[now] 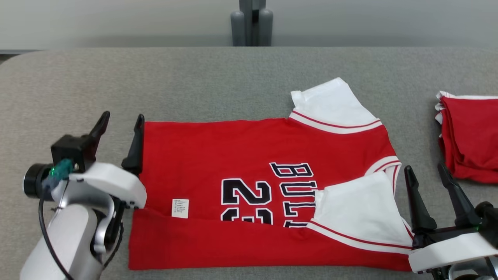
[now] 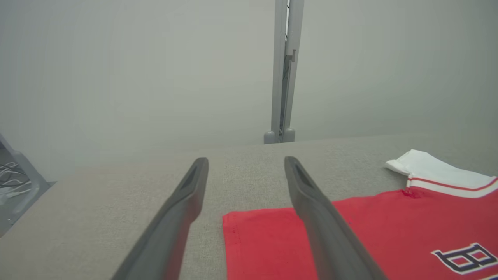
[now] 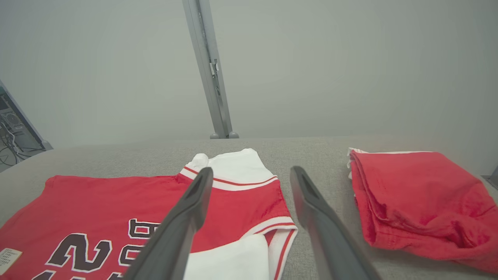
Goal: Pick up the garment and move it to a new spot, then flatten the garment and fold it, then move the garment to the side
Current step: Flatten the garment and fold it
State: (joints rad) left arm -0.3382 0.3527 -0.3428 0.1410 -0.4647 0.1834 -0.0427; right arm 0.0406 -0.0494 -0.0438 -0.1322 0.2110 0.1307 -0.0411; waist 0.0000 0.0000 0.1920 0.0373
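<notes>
The garment is a red jersey with white sleeves and dark lettering, spread flat on the grey table, its near long edge folded over. In the wrist views the garment lies below the fingers. My left gripper stands open at the garment's left hem, one finger over the cloth edge, the other over bare table. My right gripper is open too, just right of the near white sleeve, holding nothing.
A folded pile of red cloth lies at the table's right edge. A grey post rises behind the far edge of the table. Bare tabletop stretches to the left and far side.
</notes>
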